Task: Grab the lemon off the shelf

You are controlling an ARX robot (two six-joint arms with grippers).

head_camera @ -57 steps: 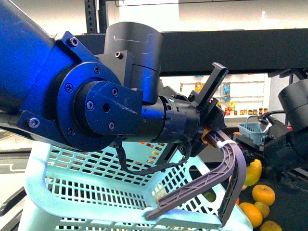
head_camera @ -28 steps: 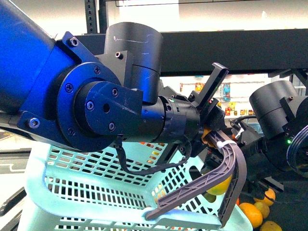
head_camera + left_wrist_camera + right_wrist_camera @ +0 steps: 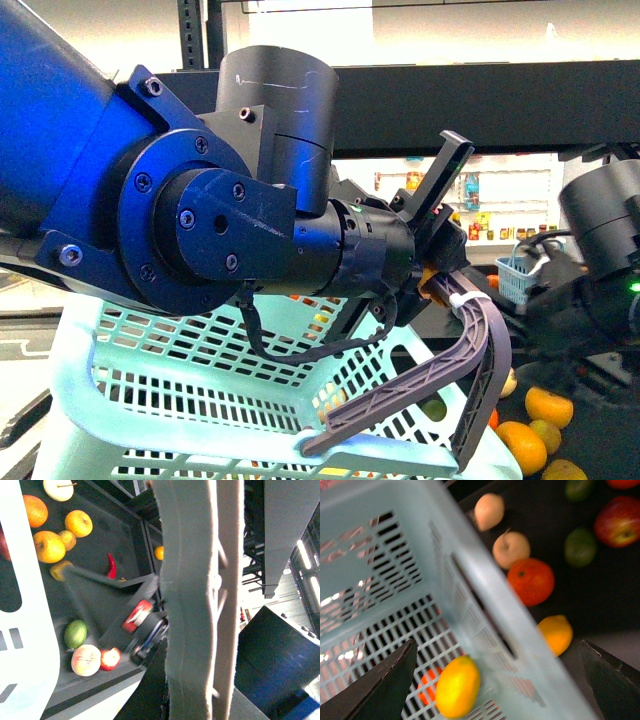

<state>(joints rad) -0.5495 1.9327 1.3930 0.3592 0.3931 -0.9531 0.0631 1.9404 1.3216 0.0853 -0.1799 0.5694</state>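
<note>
Release is what we read here. Half a second ago the right arm (image 3: 605, 225) reached in over the basket (image 3: 200, 350) with a yellow fruit just at the rim. Now the arm has swung back out to the right side of the front view, and no yellow fruit shows under it.

In the right wrist view the lemon (image 3: 457, 685) appears to lie inside the basket on its slatted floor, close to the wall, with something orange showing through the mesh beside it. It is off the shelf (image 3: 540, 510), whose dark tray carries the other fruit on the far side of the rim. That view is blurred, so we say this with some care.

The right gripper (image 3: 496, 652) is spread wide and carries nothing; its two dark fingers (image 3: 380, 685) stand far apart, one at each side of the picture.

The left gripper (image 3: 445, 265) has not moved across the three front views. The basket's grey handle (image 3: 470, 360) hangs from it, but we cannot tell whether the jaws are clamped on the handle.

We judge the pick done, with the lemon delivered. What remains is for the right arm to clear the basket without knocking the oranges (image 3: 548, 405) below it.
</note>
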